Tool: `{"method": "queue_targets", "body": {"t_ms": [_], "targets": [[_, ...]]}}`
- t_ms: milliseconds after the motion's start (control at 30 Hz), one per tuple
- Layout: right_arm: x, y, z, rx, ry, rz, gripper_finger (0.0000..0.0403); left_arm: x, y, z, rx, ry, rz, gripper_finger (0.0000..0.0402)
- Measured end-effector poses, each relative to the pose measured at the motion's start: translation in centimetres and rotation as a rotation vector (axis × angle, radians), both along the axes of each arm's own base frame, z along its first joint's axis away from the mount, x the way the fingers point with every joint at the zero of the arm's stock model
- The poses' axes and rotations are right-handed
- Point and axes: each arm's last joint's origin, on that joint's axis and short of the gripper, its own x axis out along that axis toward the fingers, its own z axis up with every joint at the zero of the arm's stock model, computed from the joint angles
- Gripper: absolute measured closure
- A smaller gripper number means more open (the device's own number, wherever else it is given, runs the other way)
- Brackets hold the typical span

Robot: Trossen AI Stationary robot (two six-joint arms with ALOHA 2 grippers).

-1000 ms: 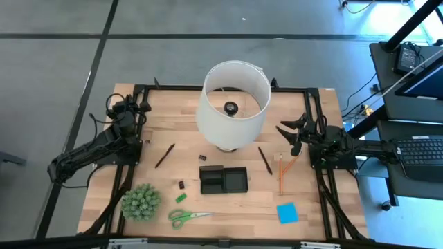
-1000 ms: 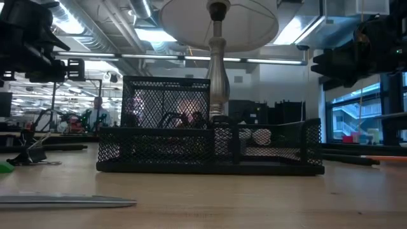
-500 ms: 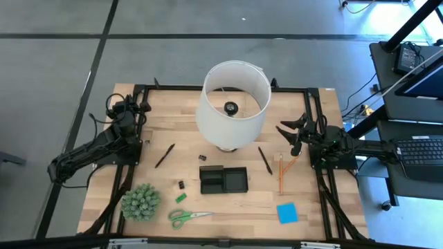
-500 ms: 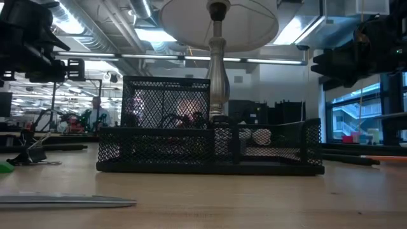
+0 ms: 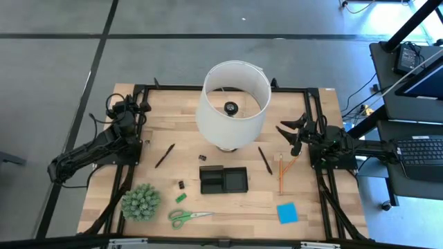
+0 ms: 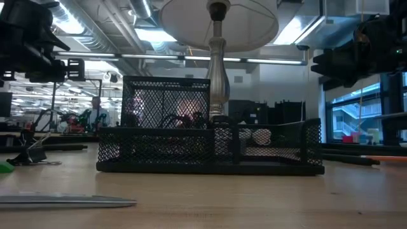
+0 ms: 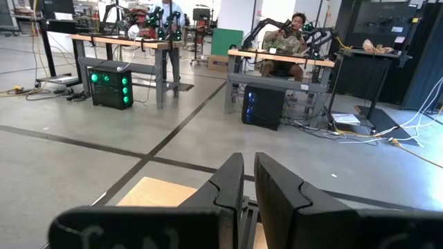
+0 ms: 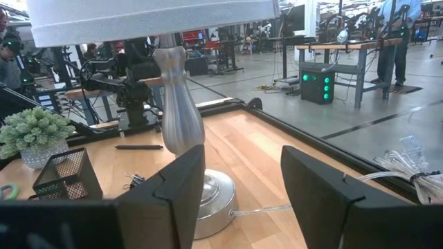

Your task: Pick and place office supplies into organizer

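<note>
left gripper idling at table's left edge — fingers together, empty | right gripper waiting part open near pencil — likely first pick | organizer sitting empty

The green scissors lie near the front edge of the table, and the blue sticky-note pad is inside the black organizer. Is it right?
Not quite. The high view shows the blue sticky-note pad on the table, right of the organizer. The green scissors do lie near the front edge.

Black mesh organizer, two compartments, mid-surface. Green-handled scissors flat near front edge. Blue sticky-note pad front right. Orange pencil beside dark pen.
</note>
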Motion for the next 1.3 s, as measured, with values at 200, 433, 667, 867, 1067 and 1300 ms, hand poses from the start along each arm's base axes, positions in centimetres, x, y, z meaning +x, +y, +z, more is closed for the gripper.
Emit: {"method": "queue_targets", "body": {"t_ms": [200,433,667,867,1067,1300], "targets": [[0.00,0.00,0.00,0.000,0.000,0.000,0.0210,0.00,0.00,0.00,0.000,0.000,0.000,0.0370],[0.00,0.00,0.00,0.000,0.000,0.000,0.0210,0.00,0.00,0.01,0.000,0.000,0.000,0.0370],[0.00,0.00,0.00,-0.001,0.000,0.000,0.0210,0.00,0.00,0.00,0.000,0.000,0.000,0.0370],[0.00,0.00,0.01,-0.005,0.001,-0.001,0.0210,0.00,0.00,0.00,0.000,0.000,0.000,0.0370],[0.00,0.00,0.01,0.000,0.000,0.000,0.0210,0.00,0.00,0.00,0.000,0.000,0.000,0.0370],[0.00,0.00,0.00,0.031,-0.012,0.002,0.0210,0.00,0.00,0.00,0.000,0.000,0.000,0.0370]]}}
